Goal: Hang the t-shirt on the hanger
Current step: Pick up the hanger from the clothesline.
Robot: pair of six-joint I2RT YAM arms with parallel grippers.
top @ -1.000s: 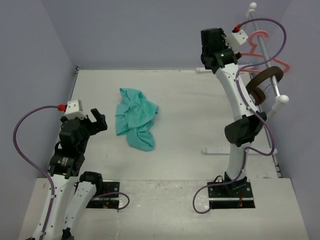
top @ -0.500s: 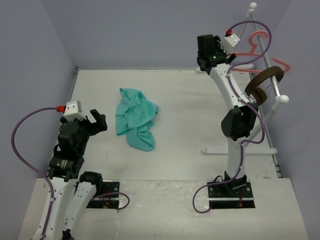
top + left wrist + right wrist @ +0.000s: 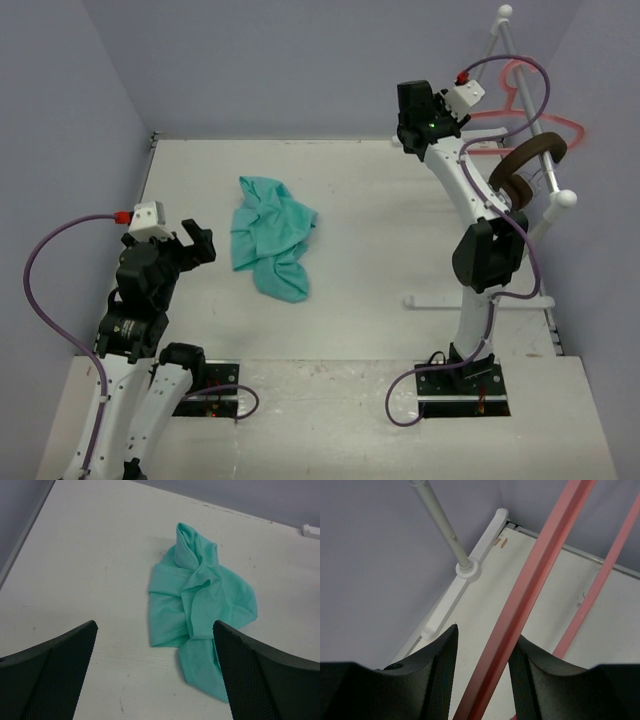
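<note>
Right gripper [image 3: 485,635] sits high at the far right corner of the table [image 3: 380,240], and we see its two fingers [image 3: 437,670] closed on a thick pink bar of the hanger [image 3: 542,560]. In the right wrist view that bar runs straight through the gap, and the jaws grip it. A second, thinner pink limb of the same hanger slants past just to the right, outside the gap.

From the top camera we see the hanger up against the white rack [image 3: 566,198], its curved hook near the upper end of the slanted rail and its far shoulder reaching toward the right wall. Brown headphones [image 3: 527,160] hang lower on that rail, just beside the right arm.

Across the table, the left gripper [image 3: 195,243] hovers near the left edge with its fingers spread wide; in its wrist view both mesh-faced pads frame the bottom corners.

We find the t-shirt [image 3: 272,235] crumpled in a loose heap on the left half of the table, flat on the surface, folded over itself with one flap trailing toward the near side. It lies near the left gripper but apart from it, and well apart from the hanger.
</note>
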